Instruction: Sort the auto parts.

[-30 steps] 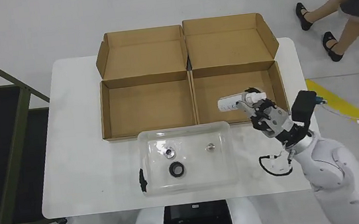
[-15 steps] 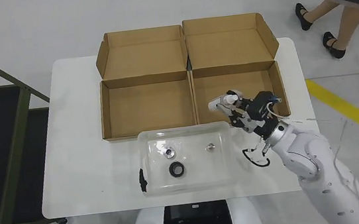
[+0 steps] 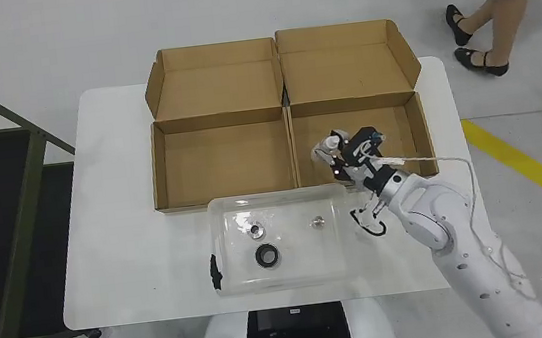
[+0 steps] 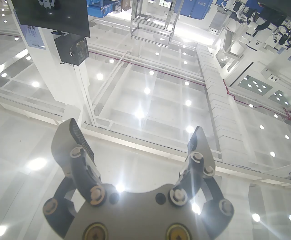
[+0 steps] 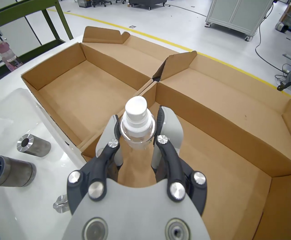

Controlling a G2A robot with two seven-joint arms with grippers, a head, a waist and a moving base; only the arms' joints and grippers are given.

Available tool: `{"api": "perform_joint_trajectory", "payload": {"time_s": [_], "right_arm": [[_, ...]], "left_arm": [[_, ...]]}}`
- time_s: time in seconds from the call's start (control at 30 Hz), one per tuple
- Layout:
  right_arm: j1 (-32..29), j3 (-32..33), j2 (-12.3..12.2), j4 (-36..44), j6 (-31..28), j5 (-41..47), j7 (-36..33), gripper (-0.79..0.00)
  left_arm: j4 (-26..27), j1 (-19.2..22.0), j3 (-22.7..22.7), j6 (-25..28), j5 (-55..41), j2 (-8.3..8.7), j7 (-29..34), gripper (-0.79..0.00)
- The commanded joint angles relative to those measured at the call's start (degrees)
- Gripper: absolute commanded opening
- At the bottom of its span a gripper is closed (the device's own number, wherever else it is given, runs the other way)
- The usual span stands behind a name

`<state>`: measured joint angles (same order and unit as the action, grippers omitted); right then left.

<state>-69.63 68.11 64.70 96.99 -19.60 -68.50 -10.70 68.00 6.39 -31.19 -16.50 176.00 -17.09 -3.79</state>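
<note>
Cardboard takes up the far half of the white table [image 3: 124,206]. Two open boxes stand side by side with their walls touching and their lids folded back: the left box [image 3: 220,165] and the right box [image 3: 387,126]. The right gripper [image 5: 137,123] hangs over the right box, at its near corner beside the wall that meets the left box. Its jaws pinch a small clear spray bottle [image 5: 136,134] by the body, one finger on each side. The bottle's white cap sticks out past the fingertips and points up. How high the bottle sits above the box floor I cannot tell.

Just in front of the boxes lies a clear plastic tray [image 3: 276,197]. Inside it are a short metal sleeve [image 3: 256,229] with a bore through it and a wider cylinder [image 3: 267,256] with a dark rim, just beside the sleeve on the robot's side. A small metal knob [image 3: 317,222] sits further to the right, apart from the other two. A thin black strip [image 3: 214,271] lies at the tray's near left edge.

The left gripper [image 4: 135,134] points up at a ceiling [image 4: 147,91] of white beams and round lamps, and its jaws are spread wide apart.
</note>
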Motion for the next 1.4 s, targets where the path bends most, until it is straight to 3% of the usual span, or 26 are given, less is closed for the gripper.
{"api": "perform_joint_trajectory", "payload": {"time_s": [0.0, 0.1, 0.23, 0.4, 0.6, 0.63, 0.8, 0.93, 1.23, 1.37], "right_arm": [[0.69, -0.61, 0.17, -0.97, 0.43, -0.54, -0.34, -0.785], [1.7, -1.41, 0.42, -2.28, 1.02, -1.25, -0.8, -0.785], [2.68, -2.2, 0.73, -3.37, 1.5, -1.56, -1.44, -0.659], [3.39, -2.75, 1.0, -4.06, 1.65, -1.69, -1.96, -0.443], [3.87, -2.87, 1.22, -4.7, 1.79, -1.51, -2.66, -0.379], [3.98, -2.82, 1.26, -4.83, 1.71, -1.43, -2.81, -0.326], [3.61, -1.97, 1.26, -3.82, 1.21, -0.33, -2.51, -0.252], [1.71, 0.11, 0.95, -1.05, 0.49, 0.67, -1.76, -0.126], [-4.11, 6.46, -0.13, 6.8, -3.13, 3.83, -1.91, 0.0], [-8.63, 8.89, -0.75, 11.59, -6.94, 5.0, -2.69, 0.0]], "left_arm": [[0.0, 0.0, 0.0, 0.0, 0.0, 0.0, 0.0, 0.0], [0.0, 0.0, 0.0, 0.0, 0.0, 0.0, 0.0, 0.0], [0.0, 0.0, 0.0, 0.0, 0.0, 0.0, 0.0, 0.0], [0.0, 0.0, 0.0, 0.0, 0.0, 0.0, 0.0, 0.0], [0.0, 0.0, 0.0, 0.0, 0.0, 0.0, 0.0, 0.0], [0.0, 0.0, 0.0, 0.0, 0.0, 0.0, 0.0, 0.0], [0.0, 0.0, 0.0, 0.0, 0.0, 0.0, 0.0, 0.0], [0.0, 0.0, 0.0, 0.0, 0.0, 0.0, 0.0, 0.0], [0.0, 0.0, 0.0, 0.0, 0.0, 0.0, 0.0, 0.0], [0.0, 0.0, 0.0, 0.0, 0.0, 0.0, 0.0, 0.0]]}}
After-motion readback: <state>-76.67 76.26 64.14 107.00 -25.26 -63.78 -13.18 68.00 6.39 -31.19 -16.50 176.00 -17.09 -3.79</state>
